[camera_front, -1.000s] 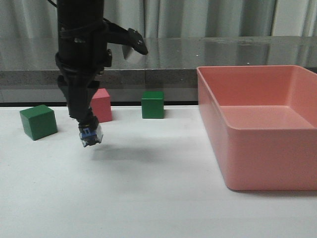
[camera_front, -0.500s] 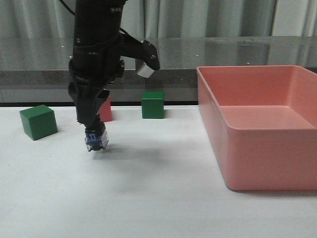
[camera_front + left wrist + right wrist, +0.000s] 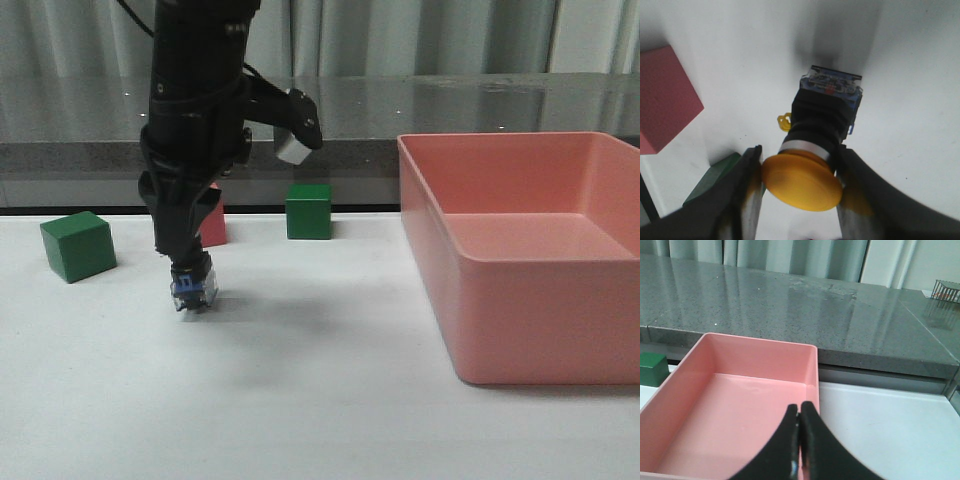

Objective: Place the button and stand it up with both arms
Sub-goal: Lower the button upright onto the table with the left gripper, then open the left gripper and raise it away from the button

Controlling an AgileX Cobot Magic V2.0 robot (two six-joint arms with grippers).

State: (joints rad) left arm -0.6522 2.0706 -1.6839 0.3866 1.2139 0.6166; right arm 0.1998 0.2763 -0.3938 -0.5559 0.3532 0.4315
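Note:
The button (image 3: pixel 193 291) hangs cap-up under my left gripper (image 3: pixel 186 262), its blue-and-clear base at or just above the white table, slightly tilted. In the left wrist view the yellow cap (image 3: pixel 802 182), silver collar, black body and base block (image 3: pixel 832 87) show between the two black fingers (image 3: pixel 747 192), which press on the cap and collar. My left gripper (image 3: pixel 801 154) is shut on the button. My right gripper (image 3: pixel 800 412) is shut and empty, above the near right corner of the pink bin (image 3: pixel 755 347). It is out of the front view.
A green cube (image 3: pixel 77 245) sits left of the button. A pink cube (image 3: pixel 212 225) stands just behind the left arm, and a second green cube (image 3: pixel 308 211) further right. The large pink bin (image 3: pixel 430 200) fills the right side of the table.
My left arm has shifted a little right and come down with the button, bringing its base from above the table down to the surface. The right arm view has no earlier frame.

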